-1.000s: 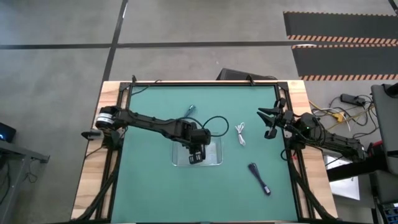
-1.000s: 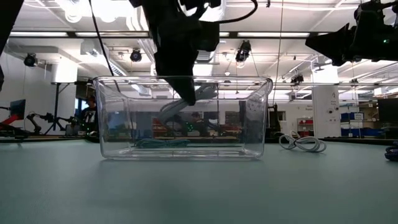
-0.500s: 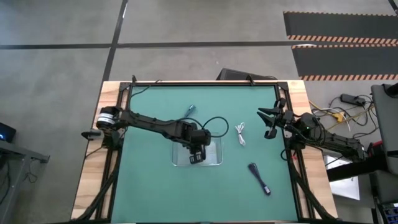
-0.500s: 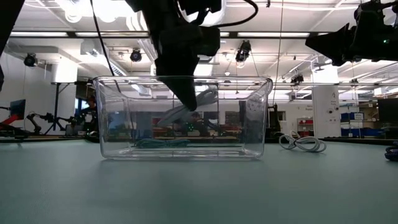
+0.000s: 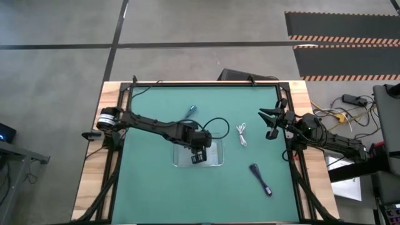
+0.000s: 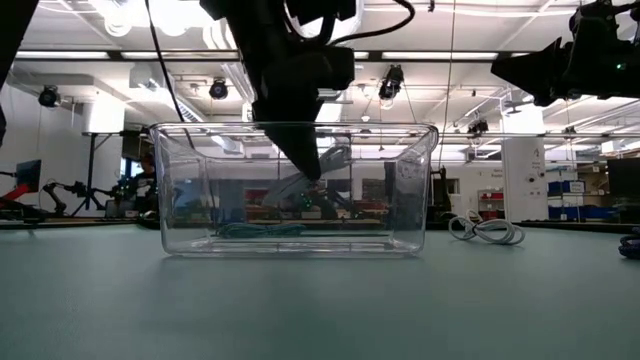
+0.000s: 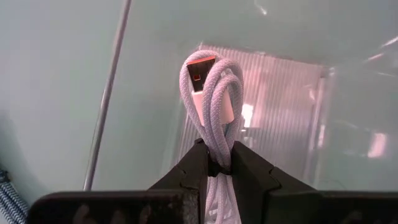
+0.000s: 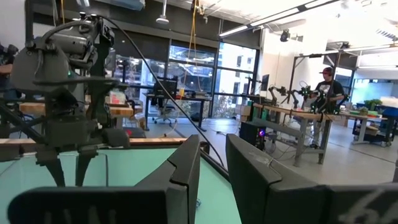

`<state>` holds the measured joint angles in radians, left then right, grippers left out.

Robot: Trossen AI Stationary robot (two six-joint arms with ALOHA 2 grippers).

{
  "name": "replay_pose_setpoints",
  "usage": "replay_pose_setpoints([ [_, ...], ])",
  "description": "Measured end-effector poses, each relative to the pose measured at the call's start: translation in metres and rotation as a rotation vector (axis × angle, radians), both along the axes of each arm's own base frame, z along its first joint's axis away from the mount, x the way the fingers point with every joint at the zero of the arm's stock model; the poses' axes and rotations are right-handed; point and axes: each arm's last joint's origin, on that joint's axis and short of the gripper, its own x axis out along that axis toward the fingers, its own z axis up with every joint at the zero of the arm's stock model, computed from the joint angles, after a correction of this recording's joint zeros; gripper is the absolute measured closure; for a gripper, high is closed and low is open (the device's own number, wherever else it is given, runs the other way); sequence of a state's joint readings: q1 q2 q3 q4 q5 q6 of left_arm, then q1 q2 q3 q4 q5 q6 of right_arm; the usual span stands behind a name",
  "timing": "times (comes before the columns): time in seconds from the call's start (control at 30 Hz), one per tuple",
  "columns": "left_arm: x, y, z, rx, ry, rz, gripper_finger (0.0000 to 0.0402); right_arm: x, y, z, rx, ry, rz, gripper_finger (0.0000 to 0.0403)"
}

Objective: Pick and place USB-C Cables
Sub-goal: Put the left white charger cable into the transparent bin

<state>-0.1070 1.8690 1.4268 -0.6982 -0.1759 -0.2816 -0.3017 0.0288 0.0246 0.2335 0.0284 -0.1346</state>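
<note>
My left gripper (image 5: 197, 154) is over the clear tray (image 5: 216, 157), shut on a white USB-C cable bundle (image 7: 211, 93). In the low view the fingers (image 6: 305, 150) reach down inside the tray's walls (image 6: 405, 190). A second white cable (image 5: 242, 134) lies on the green mat to the right of the tray. A dark cable (image 5: 260, 178) lies near the front right. A teal cable (image 5: 191, 111) lies beyond the tray's far side. My right gripper (image 5: 270, 124) is open and empty at the table's right edge. My left gripper pinches the white bundle's several strands (image 7: 217, 158) between its two fingers. The looped end with the connector (image 7: 202, 71) sticks out past the fingertips. The fingers come from above, slanting down into the tray. The bundle (image 6: 325, 165) hangs clear of the tray's floor.
The mat's near left area and far right area hold nothing but mat. Black arm wires (image 5: 215, 122) loop over the mat behind the tray. The right arm (image 6: 570, 60) hangs above the table's right side.
My left gripper has gone a little further down into the tray with the white bundle, still shut on it. The right arm has kept still.
</note>
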Motion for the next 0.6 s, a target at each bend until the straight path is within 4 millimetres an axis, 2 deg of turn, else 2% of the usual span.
replay_pose_setpoints([
  [0.2, -0.003, 0.001, -0.014, 0.014, -0.005, 0.008, 0.0366, 0.000, 0.000, 0.000, 0.000, 0.000, 0.000, 0.0335],
  [0.6, -0.008, 0.001, -0.022, 0.016, 0.020, 0.010, 0.0366, 0.000, 0.000, 0.000, 0.000, 0.001, 0.000, 0.0335],
])
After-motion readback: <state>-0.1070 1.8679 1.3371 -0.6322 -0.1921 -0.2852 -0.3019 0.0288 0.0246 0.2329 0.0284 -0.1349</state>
